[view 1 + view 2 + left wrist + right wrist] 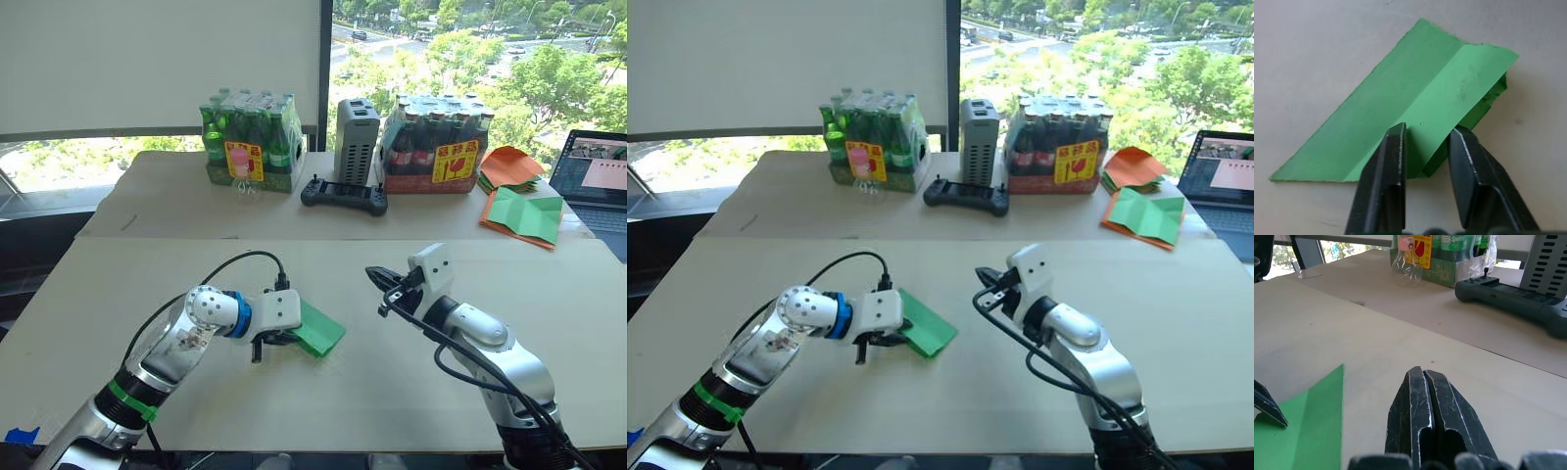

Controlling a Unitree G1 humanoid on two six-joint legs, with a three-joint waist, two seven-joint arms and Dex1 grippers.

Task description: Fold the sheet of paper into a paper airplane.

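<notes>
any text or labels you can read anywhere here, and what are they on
"Sprite": on the green bottle pack, readable in the right wrist view.
Yellow and red stickers on the green bottle pack and the dark bottle pack: printing too small to read.
Laptop screen: content too blurred to read.
Sheet of paper, on the table by the left gripper: no writing.
</notes>
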